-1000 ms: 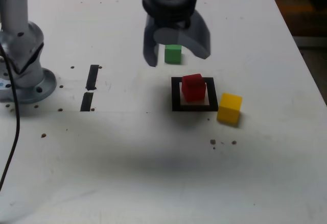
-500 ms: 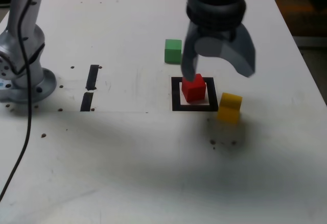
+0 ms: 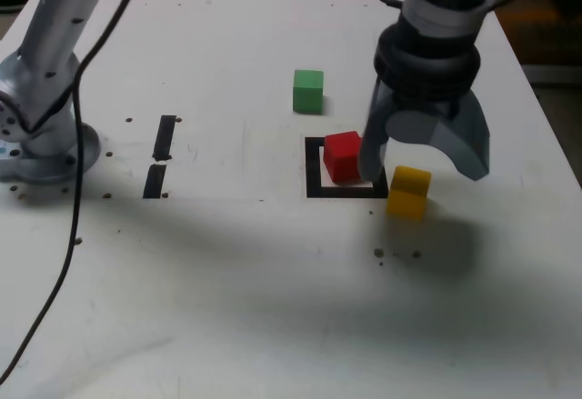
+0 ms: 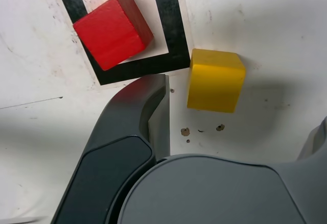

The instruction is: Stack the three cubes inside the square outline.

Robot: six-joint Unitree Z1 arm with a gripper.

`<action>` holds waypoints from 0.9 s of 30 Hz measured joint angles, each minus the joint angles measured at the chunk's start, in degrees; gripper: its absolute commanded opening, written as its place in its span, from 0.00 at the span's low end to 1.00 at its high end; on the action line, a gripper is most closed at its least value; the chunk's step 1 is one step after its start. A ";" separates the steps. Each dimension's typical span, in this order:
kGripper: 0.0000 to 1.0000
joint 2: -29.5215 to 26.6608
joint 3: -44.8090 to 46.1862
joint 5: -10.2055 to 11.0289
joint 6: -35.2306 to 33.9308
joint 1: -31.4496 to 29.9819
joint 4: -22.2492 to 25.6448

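The red cube (image 3: 343, 155) sits inside the square outline (image 3: 314, 179), turned a little against its lines. Just outside the outline's corner, on the exterior view's right, stands the yellow cube (image 3: 408, 193). Farther back the green cube (image 3: 308, 91) stands alone. My gripper (image 3: 423, 168) hangs open above the yellow cube, one finger over the outline's edge beside the red cube, the other past the yellow cube. Nothing is held. In the wrist view the red cube (image 4: 112, 30), the outline (image 4: 166, 25) and the yellow cube (image 4: 214, 79) lie beyond one dark finger (image 4: 138, 117).
The arm's base (image 3: 36, 140) stands at the exterior view's left, with a cable (image 3: 64, 263) trailing toward the front. Two short black tape strips (image 3: 165, 135) (image 3: 155, 181) lie beside it. Small dark specks (image 3: 396, 254) dot the white table near the yellow cube.
The open gripper has swung from beside the green cube toward the exterior view's right and nearer, ending above the yellow cube. None of the cubes has moved.
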 measured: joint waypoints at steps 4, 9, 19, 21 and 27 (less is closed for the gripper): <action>0.99 1.03 0.06 -0.62 0.00 0.02 -0.88; 0.99 2.07 1.88 -1.50 0.07 0.53 -2.52; 0.97 3.81 3.97 -2.53 0.71 1.28 -5.79; 0.96 3.95 4.38 -2.67 1.03 1.44 -6.27; 0.88 4.55 4.68 -3.27 1.72 1.88 -6.84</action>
